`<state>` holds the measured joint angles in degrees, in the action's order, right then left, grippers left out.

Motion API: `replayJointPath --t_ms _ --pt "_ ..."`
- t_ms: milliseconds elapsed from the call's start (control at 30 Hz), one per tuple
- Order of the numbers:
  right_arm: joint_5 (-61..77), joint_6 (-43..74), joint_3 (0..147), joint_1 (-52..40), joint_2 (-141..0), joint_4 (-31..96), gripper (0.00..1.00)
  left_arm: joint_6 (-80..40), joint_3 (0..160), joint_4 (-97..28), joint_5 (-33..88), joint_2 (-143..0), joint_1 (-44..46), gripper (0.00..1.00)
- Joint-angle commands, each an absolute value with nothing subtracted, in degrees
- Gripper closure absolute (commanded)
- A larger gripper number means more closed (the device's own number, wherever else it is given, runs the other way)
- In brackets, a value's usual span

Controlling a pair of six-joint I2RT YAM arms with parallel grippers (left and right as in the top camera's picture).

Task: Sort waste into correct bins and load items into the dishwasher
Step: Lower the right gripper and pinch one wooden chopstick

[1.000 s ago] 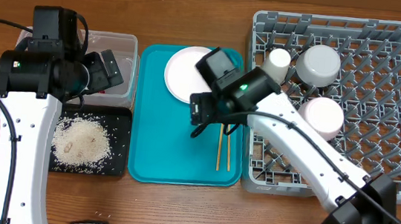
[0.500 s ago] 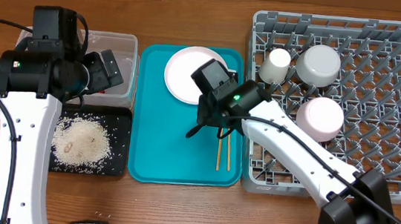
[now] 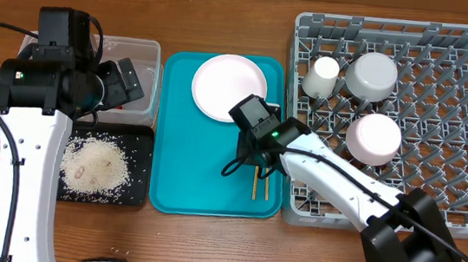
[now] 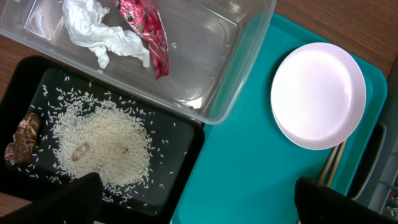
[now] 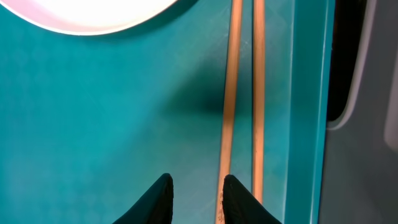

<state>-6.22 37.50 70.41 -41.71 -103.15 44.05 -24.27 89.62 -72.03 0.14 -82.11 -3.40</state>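
Arms, two. Right arm rises from the table's 5 o'clock edge and reaches toward 10 o'clock over the rack's corner, wrist bent down on the teal tray (image 3: 194, 175). Right gripper (image 5: 198, 200) sits low over the chopsticks' (image 3: 261, 184) middle, fingers drawn narrow with a slit of tray between them; one stick runs along the inner edge of one fingertip. It is not pinched. Left arm stands as a column at 9 o'clock, wrist over the clear tub (image 3: 142, 52). Left gripper (image 4: 199, 202) hangs with jaws spread wide, holding nothing.

Dish rack (image 3: 401, 31), one, at 3 o'clock.
Teal tray, one, centre.
Clear tub at 10 o'clock, black tray (image 3: 140, 152) at 8 o'clock, touching.
Plate (image 3: 228, 87), one, at the teal tray's 12 o'clock.
Bowls, two, upended in the rack: (image 3: 371, 76) and (image 3: 374, 137).
Cup (image 3: 323, 75), one, in the rack's 10 o'clock corner.
Chopsticks, two, side by side along the tray's 3 o'clock rim.
Tissue (image 4: 93, 31) and red wrapper (image 4: 146, 31), one each, in the tub.
Rice (image 3: 95, 164) heaped in the black tray, brown bit (image 4: 22, 134) at its edge.
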Motion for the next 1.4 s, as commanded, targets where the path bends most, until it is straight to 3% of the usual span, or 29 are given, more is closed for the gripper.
replayJointPath --t_ms 0,1367 --pt "-8.6 37.7 68.7 -41.7 -103.0 42.6 0.71 -24.4 90.1 -72.0 -0.6 -82.0 -3.6 0.00" --pt "-9.0 36.1 68.3 -41.6 -106.9 43.5 0.72 -24.4 90.1 -72.0 -0.6 -82.0 -3.6 0.00"
